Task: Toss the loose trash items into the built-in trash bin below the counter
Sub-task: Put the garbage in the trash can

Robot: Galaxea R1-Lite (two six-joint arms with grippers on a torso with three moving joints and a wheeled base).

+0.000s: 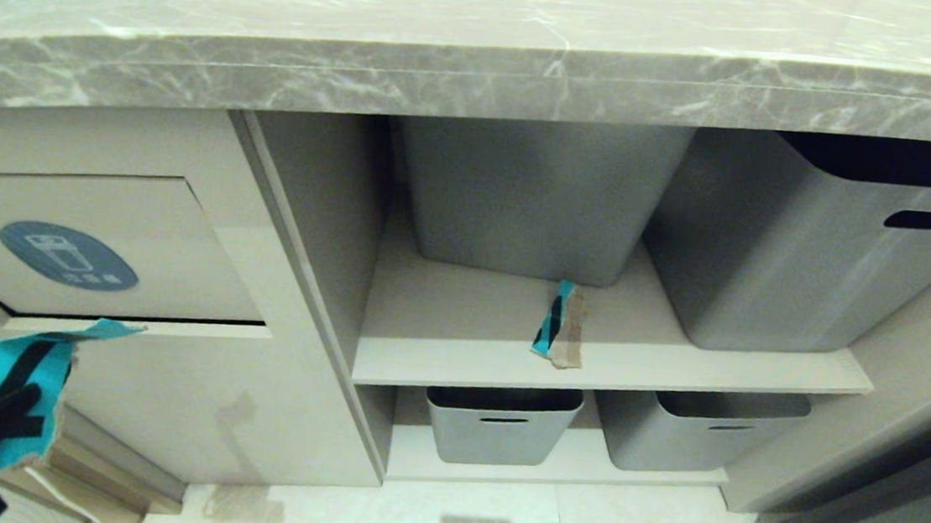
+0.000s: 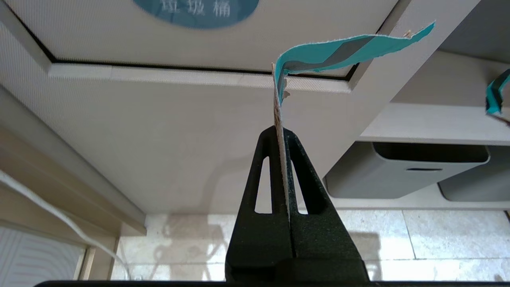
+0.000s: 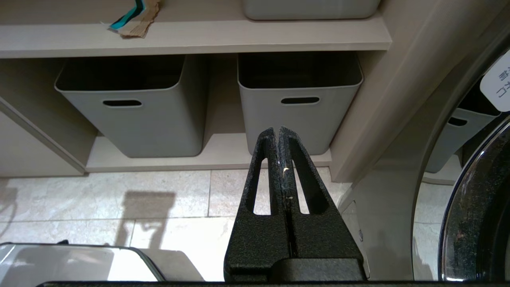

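Left gripper (image 2: 283,135), nearest the viewer at the lower left in front of the cabinet, its two black fingers pressed together on the lower edge of a torn cardboard scrap (image 1: 20,387) with teal-and-black print on brown backing. The scrap stands edge-on between the pads and its free upper end curls over towards the built-in trash bin (image 1: 87,249), ending just below the lower edge of the flap, whose blue sticker (image 1: 67,255) marks the tilting panel. Judged from its curl and thinness, the scrap is very light, limp at the torn tip and stiffer where the backing remains; a pinch low on the backed part, as here, probably gives the firmest hold, while the floppy tip may fold against the flap rather than push it inward. A second printed scrap (image 1: 559,325) lies on the middle shelf (image 1: 466,354), near its front lip and just in front of a grey tub (image 1: 534,196); lying flat, it likely needs lifting by its raised edge. Further grey tubs stand beside it and on the shelf below, none in the path to the flap. A white cable (image 2: 59,217) hangs beside the cabinet foot. The counter (image 1: 481,77) overhangs everything. Right gripper (image 3: 277,133), fingers shut and empty, hangs low before the lower tubs, beside a round appliance door (image 3: 474,215).
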